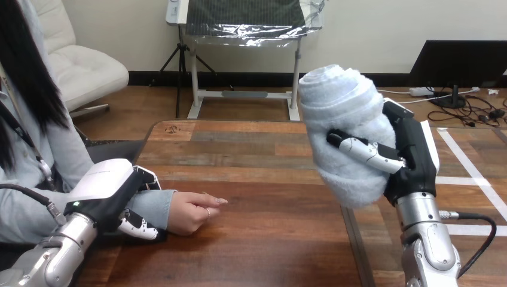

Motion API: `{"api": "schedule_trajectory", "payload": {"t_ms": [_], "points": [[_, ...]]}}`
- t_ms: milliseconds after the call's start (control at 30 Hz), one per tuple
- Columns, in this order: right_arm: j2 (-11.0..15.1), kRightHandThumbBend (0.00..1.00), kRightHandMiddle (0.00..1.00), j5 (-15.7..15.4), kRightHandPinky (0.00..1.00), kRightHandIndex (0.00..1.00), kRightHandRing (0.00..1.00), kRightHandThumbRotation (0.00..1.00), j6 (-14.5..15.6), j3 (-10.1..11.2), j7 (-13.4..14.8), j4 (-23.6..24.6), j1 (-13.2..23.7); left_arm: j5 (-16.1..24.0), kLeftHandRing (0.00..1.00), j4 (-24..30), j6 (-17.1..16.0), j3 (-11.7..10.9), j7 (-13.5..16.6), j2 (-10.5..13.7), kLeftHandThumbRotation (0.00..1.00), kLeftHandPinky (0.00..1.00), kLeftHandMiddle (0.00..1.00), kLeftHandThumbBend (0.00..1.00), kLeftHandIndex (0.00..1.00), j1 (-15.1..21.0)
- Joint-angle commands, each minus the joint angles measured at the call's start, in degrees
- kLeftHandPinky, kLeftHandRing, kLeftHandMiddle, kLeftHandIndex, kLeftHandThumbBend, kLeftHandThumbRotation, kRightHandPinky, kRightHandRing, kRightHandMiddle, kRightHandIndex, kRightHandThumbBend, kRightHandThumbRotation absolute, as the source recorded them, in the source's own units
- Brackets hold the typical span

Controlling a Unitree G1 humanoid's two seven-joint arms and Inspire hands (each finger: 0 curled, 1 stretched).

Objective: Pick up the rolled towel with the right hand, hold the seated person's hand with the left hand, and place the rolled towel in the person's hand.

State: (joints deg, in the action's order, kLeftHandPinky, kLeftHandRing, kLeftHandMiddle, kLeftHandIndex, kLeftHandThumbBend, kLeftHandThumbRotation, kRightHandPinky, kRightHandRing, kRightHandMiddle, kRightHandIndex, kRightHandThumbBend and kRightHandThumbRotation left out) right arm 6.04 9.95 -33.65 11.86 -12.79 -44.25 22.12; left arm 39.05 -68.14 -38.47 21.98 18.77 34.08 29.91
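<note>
Wooden table (269, 173), plank top, spans the head view w/ bare boards at centre. Right hand (417, 156) is raised above the table's right edge, palm facing left, forearm approx. vertical below it. Its fingers (362, 148) are curled across the front of the rolled towel (344, 107) and clamp it against the palm. Towel is white, stands approx. upright w/ a slight tilt, clear of the table, top end above the hand, bottom end hanging below the fingers. Left hand (107, 186) is at the table's left side, back shell up, wrapped over the person's wrist (149, 203) at the sleeve cuff; its fingertips (140, 228) curl round under the wrist. Person's hand (191, 210) rests on the table just right of the left hand, loosely closed, one finger pointing right. Towel and person's hand are well apart.
</note>
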Motion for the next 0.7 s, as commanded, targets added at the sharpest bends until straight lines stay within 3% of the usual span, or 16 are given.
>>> {"api": "schedule_trajectory", "payload": {"t_ms": [0,133,533,667], "points": [[0.19,0.73,0.47,-0.71,0.33,0.45,0.4,0.0,-1.29,-0.41,0.47,-0.59,3.45,0.05,0.34,3.18,-1.8,0.66,0.22,0.65,0.03,0.3,0.4,1.0,0.43,0.61],[0.04,0.73,0.47,-0.86,0.33,0.45,0.4,0.0,-1.53,-0.31,0.17,-1.64,3.73,-0.01,0.34,3.85,-3.22,0.38,1.61,0.78,0.03,0.3,0.4,1.0,0.42,0.41],[0.4,0.72,0.49,-3.77,0.35,0.46,0.42,0.0,-2.76,-1.22,1.12,-6.55,5.13,-0.44,0.33,6.62,-4.48,-0.33,1.8,1.48,0.05,0.3,0.39,1.0,0.42,0.0],[0.63,0.73,0.49,-6.14,0.35,0.47,0.42,0.0,-3.73,-2.0,3.29,-8.62,5.8,-1.21,0.34,7.72,-5.22,-0.85,0.86,1.74,0.05,0.3,0.4,1.0,0.43,-0.19]]}}
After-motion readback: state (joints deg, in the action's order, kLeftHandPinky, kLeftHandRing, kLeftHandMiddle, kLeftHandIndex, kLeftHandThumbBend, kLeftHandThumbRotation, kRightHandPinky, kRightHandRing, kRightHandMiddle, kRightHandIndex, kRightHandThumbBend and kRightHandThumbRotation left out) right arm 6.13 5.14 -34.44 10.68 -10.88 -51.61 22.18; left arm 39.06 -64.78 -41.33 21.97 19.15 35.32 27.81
